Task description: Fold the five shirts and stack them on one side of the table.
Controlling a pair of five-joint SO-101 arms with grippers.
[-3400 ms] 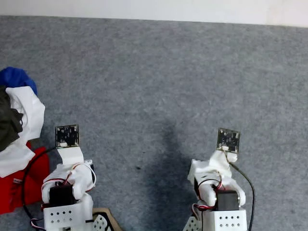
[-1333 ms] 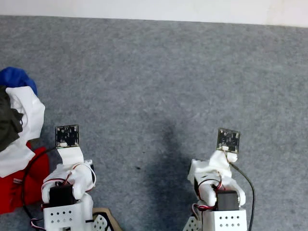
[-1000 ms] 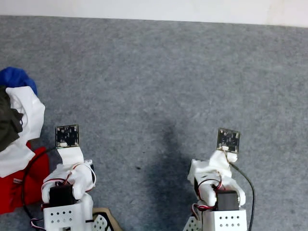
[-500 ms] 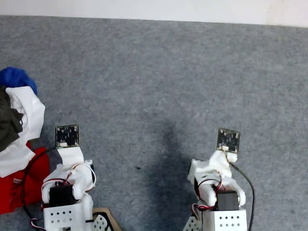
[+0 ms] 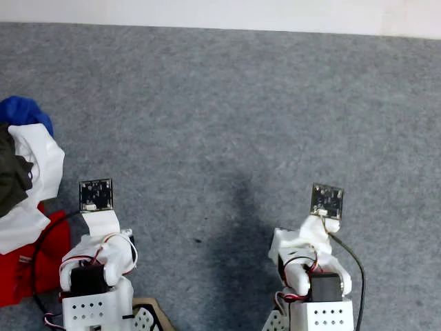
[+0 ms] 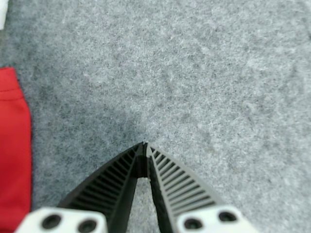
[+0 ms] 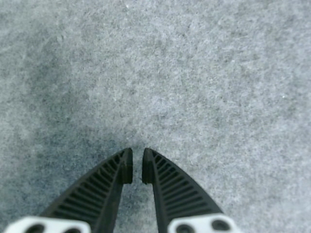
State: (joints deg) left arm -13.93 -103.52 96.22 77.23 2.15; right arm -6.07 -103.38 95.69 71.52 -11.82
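Observation:
A pile of crumpled shirts lies at the table's left edge: a blue shirt [image 5: 24, 112] at the back, a dark shirt over a white shirt, and a red shirt [image 5: 38, 265] nearest the front. The left arm [image 5: 96, 238] sits folded back near the front edge, just right of the red shirt [image 6: 12, 145]. My left gripper [image 6: 145, 146] is shut above bare mat, holding nothing. The right arm [image 5: 318, 241] is folded back at the front right. My right gripper [image 7: 137, 161] hangs over bare mat with its tips almost touching, empty.
A grey felt mat [image 5: 234, 117] covers the table, bare across the middle, back and right. A pale wall strip [image 5: 220, 12] runs along the far edge. Both arm bases stand at the front edge.

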